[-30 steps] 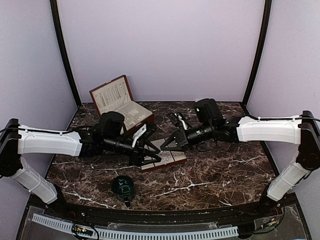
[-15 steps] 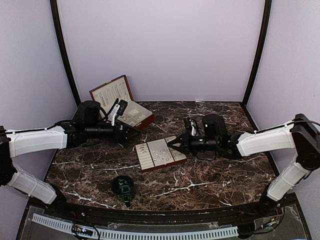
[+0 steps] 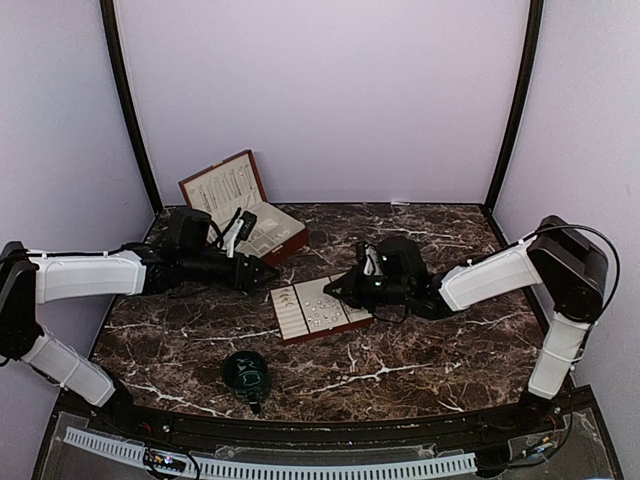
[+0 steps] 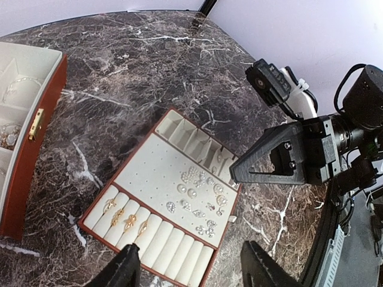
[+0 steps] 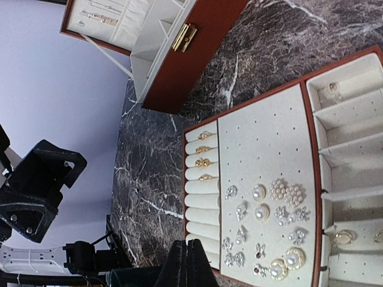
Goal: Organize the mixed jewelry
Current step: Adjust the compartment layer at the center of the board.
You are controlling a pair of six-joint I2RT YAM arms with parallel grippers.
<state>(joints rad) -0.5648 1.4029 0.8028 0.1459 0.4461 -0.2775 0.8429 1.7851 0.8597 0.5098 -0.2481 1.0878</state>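
Tray (image 5: 257, 137) sat flat near the middle of the marble table (image 3: 450, 350), long side angled a bit. The mixed jewelry (image 5: 269, 221) lay mostly clumped on one end of the tray's perforated cream pad: pearl studs, sparkly small pieces, a couple with gold rims, none lined up. Four gold rings (image 5: 203, 154) were slotted in the ring rolls along one side, with the rest of the rolls bare. A few more pieces lay in the divided compartments on the opposite side. The right gripper (image 5: 185, 263) had its fingers pressed together with nothing visible between them, and its tip hung by the compartment edge of the tray; contact with the tray couldn't be judged. The left gripper (image 4: 191, 269) had its fingers spread wide and held nothing, off the tray's ring-roll side and pointed toward it. The wooden jewelry box (image 3: 240, 205) stood open at the rear left with its lid up. The green cup (image 3: 245, 370) sat in front of the tray, apart from it.
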